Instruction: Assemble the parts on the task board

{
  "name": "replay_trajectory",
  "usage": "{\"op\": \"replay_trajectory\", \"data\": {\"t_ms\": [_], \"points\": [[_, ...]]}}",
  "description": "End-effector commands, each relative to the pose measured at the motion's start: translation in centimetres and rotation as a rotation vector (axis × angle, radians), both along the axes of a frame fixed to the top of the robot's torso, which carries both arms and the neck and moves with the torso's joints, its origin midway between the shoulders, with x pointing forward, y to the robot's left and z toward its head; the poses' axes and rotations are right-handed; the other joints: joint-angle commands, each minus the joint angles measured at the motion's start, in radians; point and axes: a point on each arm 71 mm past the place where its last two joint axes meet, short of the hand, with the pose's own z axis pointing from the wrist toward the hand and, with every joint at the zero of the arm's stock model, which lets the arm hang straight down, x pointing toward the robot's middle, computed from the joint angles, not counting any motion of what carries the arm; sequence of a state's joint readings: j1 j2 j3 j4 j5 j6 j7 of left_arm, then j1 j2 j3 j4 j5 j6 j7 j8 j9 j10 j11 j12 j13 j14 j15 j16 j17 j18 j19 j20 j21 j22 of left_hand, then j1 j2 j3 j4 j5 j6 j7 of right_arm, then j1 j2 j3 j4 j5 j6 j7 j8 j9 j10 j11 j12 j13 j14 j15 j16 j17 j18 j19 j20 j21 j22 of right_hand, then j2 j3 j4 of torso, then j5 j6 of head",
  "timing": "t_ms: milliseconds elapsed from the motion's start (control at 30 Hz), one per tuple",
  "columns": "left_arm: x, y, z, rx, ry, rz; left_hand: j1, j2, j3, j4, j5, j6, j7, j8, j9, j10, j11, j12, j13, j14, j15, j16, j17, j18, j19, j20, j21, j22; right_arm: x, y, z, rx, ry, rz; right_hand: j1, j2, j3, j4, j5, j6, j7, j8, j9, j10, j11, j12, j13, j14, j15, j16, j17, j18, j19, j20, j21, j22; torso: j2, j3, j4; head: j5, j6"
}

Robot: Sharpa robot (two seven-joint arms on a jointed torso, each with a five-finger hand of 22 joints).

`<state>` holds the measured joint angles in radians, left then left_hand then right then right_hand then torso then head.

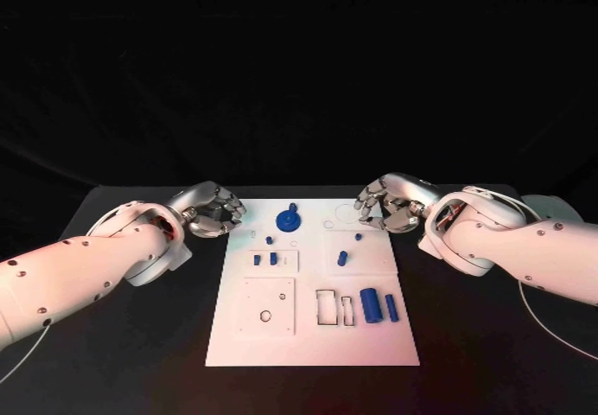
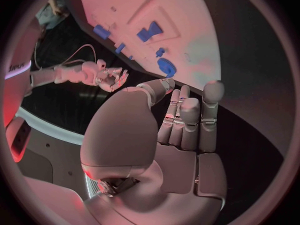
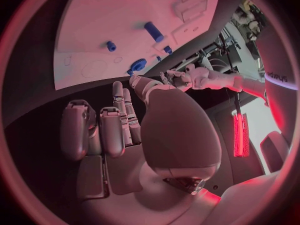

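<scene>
Parts lie scattered over the board, which sits in the middle of the table with its long side running away from you. A round blue wheel is at the far end, small pegs are near the left middle, another peg is right of centre, and two blue cylinders lie beside empty slots at the near right. That layout looks like a start state: pieces resting loose next to the recesses they probably go into, nothing obviously seated yet. Your left hand hangs just off the board's far left corner, and your right hand just off the far right corner. Both have their fingers curled in on nothing, and neither touches a part. That symmetric pose at the far end reads as a ready stance, keeping the board open to the head camera. From the left wrist, the fingers are half curled, clear of the palm, with the board beyond them; the right wrist shows much the same. You cannot tell from here whether the small pegs stand in holes or merely lie flat, nor what the faint outlines at the far right of the board are. What holes the square plate at the near left has, you cannot make out.
</scene>
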<state>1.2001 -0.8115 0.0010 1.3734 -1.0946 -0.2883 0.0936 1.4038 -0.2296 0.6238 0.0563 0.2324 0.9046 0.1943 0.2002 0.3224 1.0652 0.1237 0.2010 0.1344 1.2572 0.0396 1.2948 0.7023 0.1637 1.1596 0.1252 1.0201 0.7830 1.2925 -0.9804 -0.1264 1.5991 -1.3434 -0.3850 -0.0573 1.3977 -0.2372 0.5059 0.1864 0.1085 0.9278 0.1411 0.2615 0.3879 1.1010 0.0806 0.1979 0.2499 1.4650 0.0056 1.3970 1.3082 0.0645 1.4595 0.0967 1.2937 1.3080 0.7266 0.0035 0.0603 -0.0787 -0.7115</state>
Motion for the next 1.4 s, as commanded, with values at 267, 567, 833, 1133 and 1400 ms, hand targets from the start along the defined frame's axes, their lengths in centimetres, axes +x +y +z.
{"op": "replay_trajectory", "data": {"t_ms": [267, 567, 833, 1133, 1400], "points": [[-1.6, 1.6, 1.8, -0.786, 0.171, 0.034, -0.041, 0.021, -0.089, 0.012, -0.002, 0.011, -0.021, 0.037, 0.005, -0.039, -0.009, 0.055, 0.024, -0.156, -0.002, -0.117, -0.21, 0.021, -0.092, -0.001, -0.149, -0.137, -0.4, 1.5, -1.1, -0.374, -0.125, 0.047, 0.022, -0.022, 0.048, -0.015, -0.015, 0.018, 0.001, -0.016, -0.007, 0.015, -0.001, -0.031, -0.032, 0.059, 0.0, 0.011, 0.077, -0.011, 0.02, -0.002, 0.013, 0.133, 0.005, -0.0054, -0.0032, -0.037, 0.008], [-2.8, 1.8, 2.0, -0.885, 0.196, 0.034, -0.044, 0.027, -0.113, 0.019, 0.0, 0.008, -0.021, 0.047, 0.005, -0.026, -0.012, 0.084, 0.031, -0.186, -0.004, -0.137, -0.225, 0.021, -0.104, 0.0, -0.186, -0.161, -0.3, 2.4, -1.7, -0.411, -0.126, 0.053, -0.003, -0.037, 0.06, -0.007, -0.043, 0.01, 0.012, -0.034, -0.016, 0.014, 0.01, -0.047, -0.051, 0.061, 0.008, 0.016, 0.083, -0.013, 0.023, 0.002, 0.024, 0.141, 0.006, -0.0066, -0.0058, -0.043, 0.003], [-3.2, 1.5, 2.1, -0.906, 0.205, 0.029, -0.039, 0.029, -0.114, 0.016, 0.001, 0.006, -0.016, 0.048, 0.004, -0.03, -0.01, 0.087, 0.032, -0.185, -0.003, -0.136, -0.227, 0.021, -0.1, -0.001, -0.19, -0.164, -0.3, 3.1, -2.6, -0.422, -0.105, 0.078, 0.007, -0.027, 0.08, -0.02, -0.05, 0.042, 0.006, -0.026, -0.013, 0.043, 0.005, -0.045, -0.059, 0.061, 0.005, 0.016, 0.082, -0.019, 0.036, 0.002, 0.058, 0.159, 0.007, -0.0087, -0.0032, -0.042, -0.002], [-3.5, 1.5, 2.2, -0.91, 0.212, 0.036, -0.033, 0.031, -0.115, 0.013, 0.002, 0.003, -0.013, 0.048, 0.003, -0.035, -0.007, 0.089, 0.032, -0.184, -0.002, -0.136, -0.229, 0.021, -0.096, -0.001, -0.193, -0.167, -0.3, 3.3, -3.5, -0.45, -0.077, 0.083, 0.006, -0.023, 0.092, -0.03, -0.049, 0.068, 0.0, -0.019, -0.01, 0.07, -0.001, -0.047, -0.065, 0.066, 0.0, 0.03, 0.096, -0.028, 0.051, -0.002, 0.1, 0.181, 0.006, -0.0083, -0.0041, -0.041, -0.008], [-3.4, 1.7, 2.1, -0.91, 0.216, 0.052, -0.024, 0.036, -0.114, 0.008, 0.004, -0.002, -0.009, 0.047, 0.001, -0.043, -0.004, 0.091, 0.032, -0.183, 0.0, -0.136, -0.232, 0.021, -0.091, 0.0, -0.196, -0.169, -0.3, 3.6, -3.7, -0.444, -0.083, 0.09, 0.007, -0.01, 0.106, -0.04, -0.045, 0.084, -0.004, -0.016, -0.008, 0.091, -0.006, -0.051, -0.069, 0.068, -0.004, 0.034, 0.101, -0.031, 0.056, -0.005, 0.116, 0.19, 0.006, -0.0079, -0.0044, -0.038, -0.009]]}}
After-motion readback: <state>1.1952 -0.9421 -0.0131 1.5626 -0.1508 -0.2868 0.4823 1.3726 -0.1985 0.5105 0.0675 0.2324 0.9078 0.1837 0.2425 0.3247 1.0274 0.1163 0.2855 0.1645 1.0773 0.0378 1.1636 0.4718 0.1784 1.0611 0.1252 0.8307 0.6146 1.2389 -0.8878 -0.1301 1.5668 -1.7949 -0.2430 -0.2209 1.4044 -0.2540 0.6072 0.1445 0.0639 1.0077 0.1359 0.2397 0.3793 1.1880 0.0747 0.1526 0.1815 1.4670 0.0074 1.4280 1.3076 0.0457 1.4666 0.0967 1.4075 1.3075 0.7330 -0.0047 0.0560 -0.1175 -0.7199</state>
